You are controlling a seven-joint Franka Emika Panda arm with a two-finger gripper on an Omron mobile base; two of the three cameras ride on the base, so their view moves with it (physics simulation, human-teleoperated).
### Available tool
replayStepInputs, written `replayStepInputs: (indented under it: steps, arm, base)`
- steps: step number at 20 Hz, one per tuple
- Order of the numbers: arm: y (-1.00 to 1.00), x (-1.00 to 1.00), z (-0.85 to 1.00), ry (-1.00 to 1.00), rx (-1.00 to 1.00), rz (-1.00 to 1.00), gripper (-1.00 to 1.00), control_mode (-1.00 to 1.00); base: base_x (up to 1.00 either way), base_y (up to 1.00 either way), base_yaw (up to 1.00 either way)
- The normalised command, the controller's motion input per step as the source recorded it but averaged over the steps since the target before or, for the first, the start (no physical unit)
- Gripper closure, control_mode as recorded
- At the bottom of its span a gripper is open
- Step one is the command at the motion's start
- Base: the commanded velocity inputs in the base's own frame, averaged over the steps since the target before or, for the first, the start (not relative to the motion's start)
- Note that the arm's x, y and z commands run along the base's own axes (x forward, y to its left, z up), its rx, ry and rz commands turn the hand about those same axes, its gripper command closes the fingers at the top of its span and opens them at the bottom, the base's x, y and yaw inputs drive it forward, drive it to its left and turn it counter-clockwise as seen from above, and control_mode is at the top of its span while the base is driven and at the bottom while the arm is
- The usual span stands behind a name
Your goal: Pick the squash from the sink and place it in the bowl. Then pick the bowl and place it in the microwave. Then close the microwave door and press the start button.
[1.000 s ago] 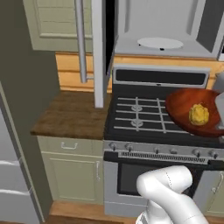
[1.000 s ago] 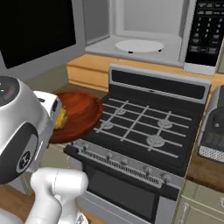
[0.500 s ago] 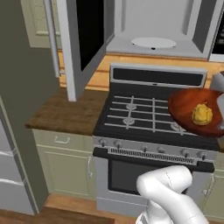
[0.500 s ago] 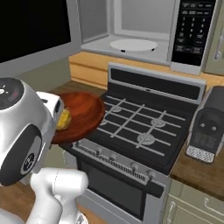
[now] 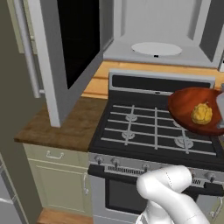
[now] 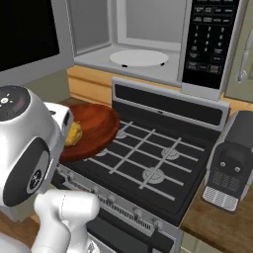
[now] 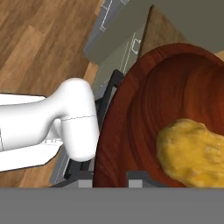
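In the bowl [image 5: 189, 105], the squash [image 5: 202, 113]

Coffee machine [image 6: 231, 163] on wooden counter [image 6: 217, 228]

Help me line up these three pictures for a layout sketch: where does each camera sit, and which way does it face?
Left base view: behind the arm's left, looking forward and down at the stove and open microwave; the white arm rises at lower right.
Right base view: behind the arm's right, facing the same stove; the arm fills the lower left.
Hand view: on the hand, looking along the pincer into the bowl holding the squash.
All three share the bowl and squash.
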Motion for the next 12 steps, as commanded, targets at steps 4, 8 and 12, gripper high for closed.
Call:
replayStepInputs:
  steps: [4, 8, 12]
  arm:
    - [0.00, 0.00, 0.00, 0.00, 0.00, 0.00, 1.00, 1.00]
    - [0.00, 0.00, 0.00, 0.00, 0.00, 0.00, 1.00, 1.00]
    - [0.00, 0.00, 0.00, 0.00, 0.00, 0.00, 1.00, 1.00]
  base:
    - [0.63, 0.13, 0.08]
    - [0.12, 0.09, 0.27]
    - [0.00, -0.01, 0.37]
